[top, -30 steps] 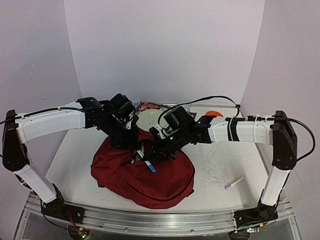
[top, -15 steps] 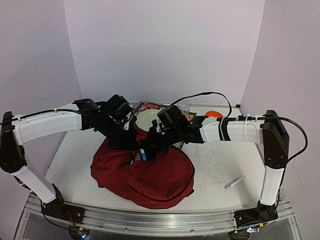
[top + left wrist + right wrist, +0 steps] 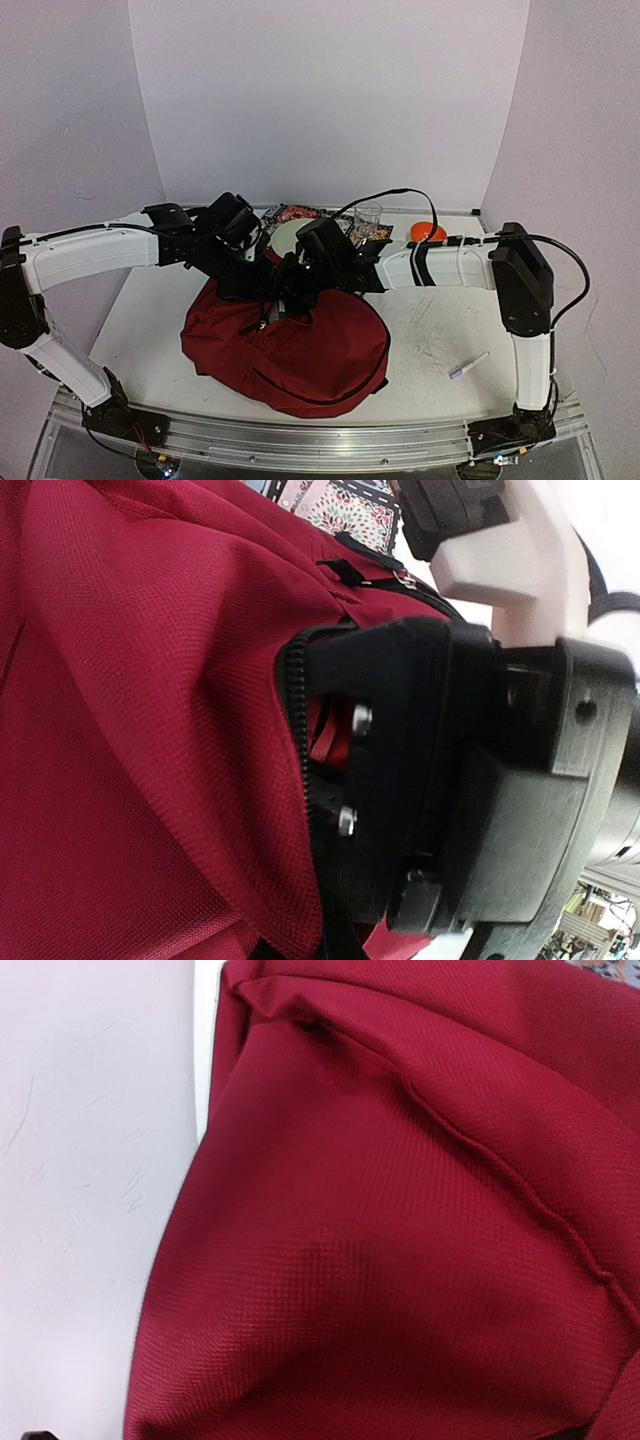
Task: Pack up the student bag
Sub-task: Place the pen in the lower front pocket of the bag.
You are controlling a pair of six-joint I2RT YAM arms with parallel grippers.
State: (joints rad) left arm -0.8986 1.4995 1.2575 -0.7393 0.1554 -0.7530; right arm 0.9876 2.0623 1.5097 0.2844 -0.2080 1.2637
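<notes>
Dark-red soft fabric backpack, the student bag (image 3: 300, 350), is spread mid-table (image 3: 430, 320). The left gripper (image 3: 255, 285) is pressed together at the far zipper edge (image 3: 295, 730). The right gripper (image 3: 292, 295) is sunk inside, and its state cannot be told. The mouth should be held lifted and taut, so nothing is snagged.

Matt, coarse-woven cloth student bag (image 3: 400, 1260)

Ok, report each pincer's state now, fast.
Left pincer: shut, at the opening of the student bag; a grip on fabric cannot be told.
Right pincer: buried in the bag; open or shut cannot be told.
</notes>
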